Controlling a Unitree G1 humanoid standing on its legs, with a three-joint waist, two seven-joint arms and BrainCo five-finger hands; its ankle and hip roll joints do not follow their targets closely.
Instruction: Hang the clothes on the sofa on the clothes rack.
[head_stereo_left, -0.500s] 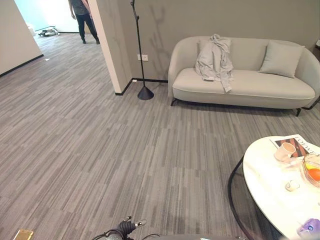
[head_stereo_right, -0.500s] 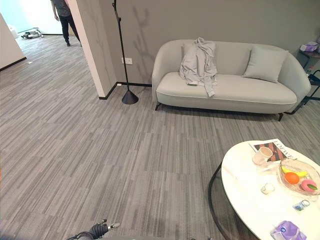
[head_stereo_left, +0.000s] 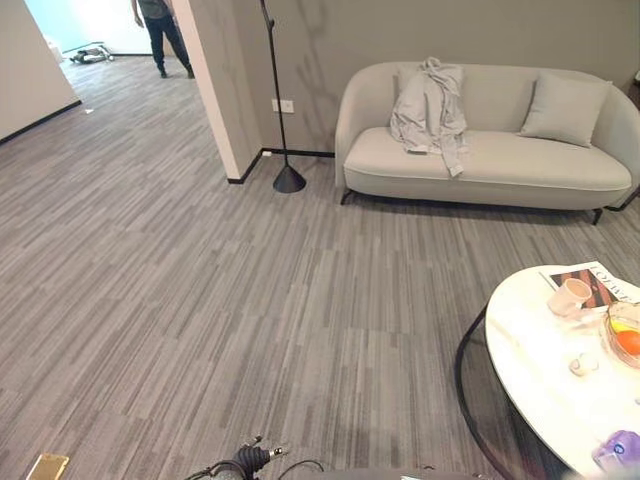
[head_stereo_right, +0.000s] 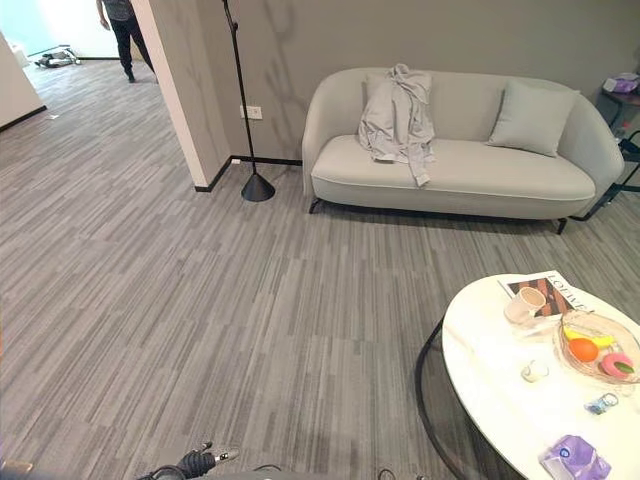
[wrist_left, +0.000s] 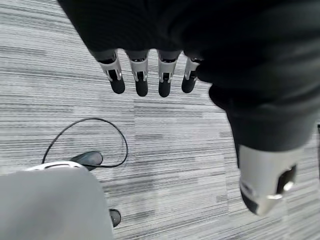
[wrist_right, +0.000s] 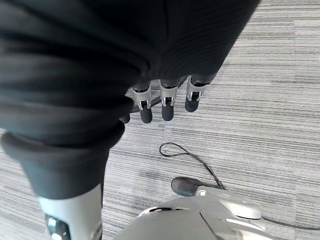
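Across the room in the left eye view, a crumpled light-grey garment (head_stereo_left: 430, 108) is draped over the backrest and seat of a pale grey curved sofa (head_stereo_left: 500, 165), near its left end. A grey cushion (head_stereo_left: 563, 110) sits well apart on the right. A thin black floor-standing clothes rack with a cone base (head_stereo_left: 281, 110) stands just beside the sofa's left arm, by the wall corner. A person (head_stereo_left: 160, 30) walks in the far hallway.

Right eye view: same layout; a round white table (head_stereo_right: 520, 390) near right carries a cup, a magazine and a fruit bowl.

Left wrist view: left hand (wrist_left: 150, 70) released, fingers straight, holding nothing, over grey striped floor (wrist_left: 175, 150).

Right wrist view: right hand (wrist_right: 165, 97) relaxed, empty too.

Step in hand looks like the approach. Best walk forward, keeping left of the table, stop square to the garment, then grab it high near the collar so it hooks easily on the rack.
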